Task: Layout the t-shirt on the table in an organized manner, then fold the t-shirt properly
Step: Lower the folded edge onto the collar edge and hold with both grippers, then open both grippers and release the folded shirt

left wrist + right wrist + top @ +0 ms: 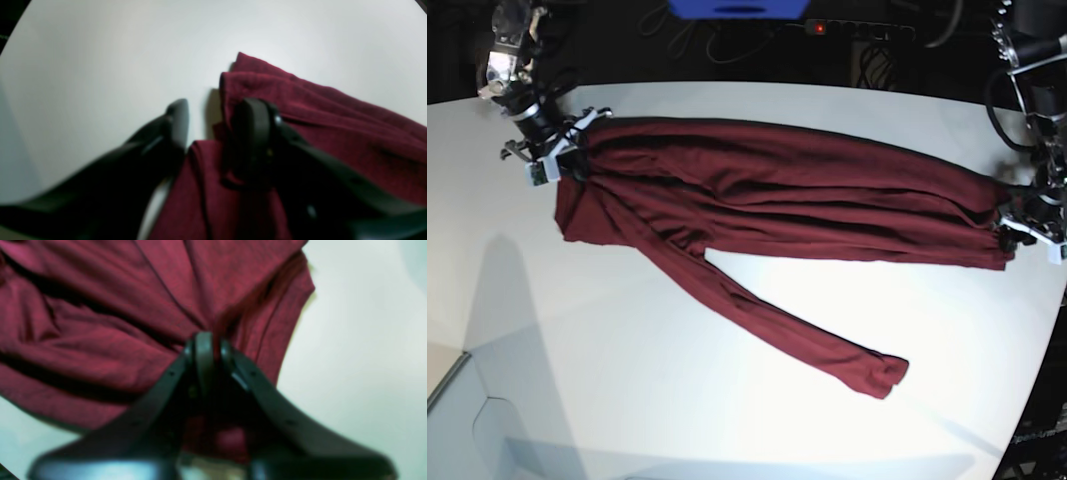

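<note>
Now | t-shirt (777,190) stretched on table (727,400) | left fingers (180,113) apart, seemingly clear

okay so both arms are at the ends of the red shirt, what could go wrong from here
1. The left gripper stands open beside the t-shirt, while the right gripper pinches the other end; a pull now would likely drag the shirt one-sided.
2. The cloth is bunched into long folds, so folding now may lock in the creases.
3. One sleeve trails across the table and could get tucked under.
</note>
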### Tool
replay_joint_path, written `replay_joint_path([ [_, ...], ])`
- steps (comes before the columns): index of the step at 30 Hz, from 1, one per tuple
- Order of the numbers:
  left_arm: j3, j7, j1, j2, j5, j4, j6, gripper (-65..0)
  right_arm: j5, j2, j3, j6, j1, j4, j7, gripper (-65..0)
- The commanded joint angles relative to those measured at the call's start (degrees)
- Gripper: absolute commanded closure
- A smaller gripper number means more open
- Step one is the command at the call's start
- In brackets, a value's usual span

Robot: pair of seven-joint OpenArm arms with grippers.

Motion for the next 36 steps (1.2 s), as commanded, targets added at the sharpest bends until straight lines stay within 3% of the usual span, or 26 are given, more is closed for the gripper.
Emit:
replay_joint_path([
  [1, 0.09, 1.86, -0.14, -0.83, 1.16, 0.13, -0.15, -28.6, 0.62, 0.44, 0.18, 0.17, 0.16, 0.94, 1.48, -9.7],
  [6, -0.26, 1.78, -0.14, -0.83, 1.16, 0.57, -0.24, -27.6, 0.62, 0.44, 0.53, 0.17, -0.28, 2.43, 1.75, -20.4],
  [10, -0.26, 1.78, -0.67, -1.27, 0.81, 1.1, -0.32, -27.9, 0.62, 0.44, 0.62, 0.17, -1.34, 6.3, 1.75, -21.1],
  [17, -3.16, 1.86, 0.3, -1.8, 0.72, 12.09, -0.59, -28.0, 0.62, 0.44, 0.7, 0.17, -2.04, 10.43, 1.75, -21.4],
  [22, -9.4, 1.95, 0.38, 0.4, 0.72, 21.15, -0.41, -28.0, 0.62, 0.35, 0.7, 0.17, -2.04, 10.61, 1.75, -21.4],
  [26, -9.32, 1.95, 0.38, 4.27, 1.16, 29.06, -0.06, -27.8, 0.71, -1.14, 0.62, 0.17, -1.07, 10.69, 1.75, -21.5],
  [31, -9.23, 1.95, 0.65, 8.31, 1.25, 30.9, -0.06, -27.7, 0.36, -3.25, -1.14, 0.17, 6.84, 9.38, 1.31, -21.5],
  [36, -4.83, 1.95, 1.44, 9.63, 1.16, 30.99, -0.06, -27.7, 0.27, -3.52, -6.42, 0.17, 14.57, 8.85, -3.35, -21.5],
])
